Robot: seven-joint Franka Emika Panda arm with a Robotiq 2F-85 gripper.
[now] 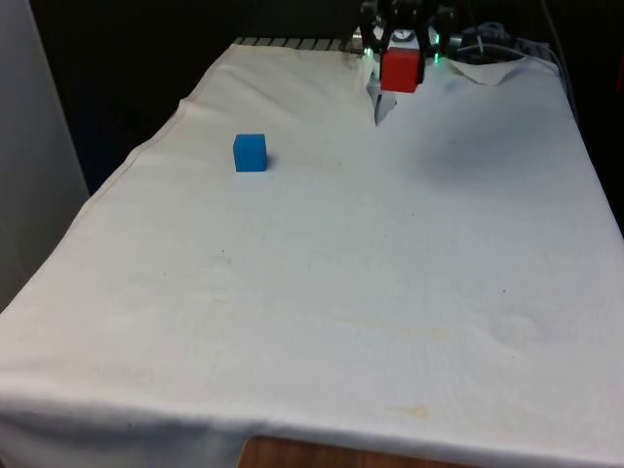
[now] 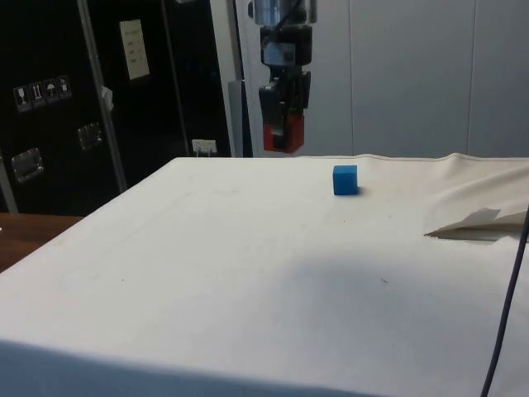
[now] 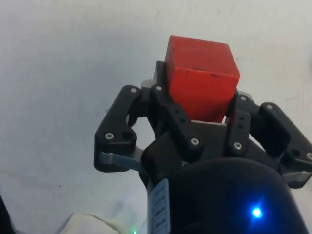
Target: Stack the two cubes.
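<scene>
Farther from us, the blue cube point(image 1: 250, 153) sat on the desk point(image 1: 322, 292). We saw the fingers point(image 3: 204, 109) squeezing the red cube point(image 1: 401, 70) up in the air, well apart from it.

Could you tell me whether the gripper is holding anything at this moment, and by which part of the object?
Yes: the gripper holds the red cube by two opposite side faces, lifted clear of the white cloth.
</scene>
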